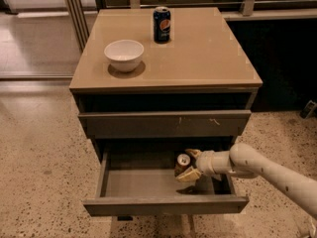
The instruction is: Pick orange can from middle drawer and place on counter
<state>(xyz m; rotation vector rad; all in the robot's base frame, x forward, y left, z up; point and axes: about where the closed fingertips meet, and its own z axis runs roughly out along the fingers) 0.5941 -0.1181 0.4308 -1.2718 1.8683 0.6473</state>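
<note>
Cream tubular arm (270, 170) ends in tan pincer (184, 164) inside the middle drawer (166, 206).

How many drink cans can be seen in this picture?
2. The dark blue Pepsi can stands on the counter, near the white bowl. The orange can is in the open middle drawer, at the tool, which reaches into it. Others may be hidden deeper inside.
</note>
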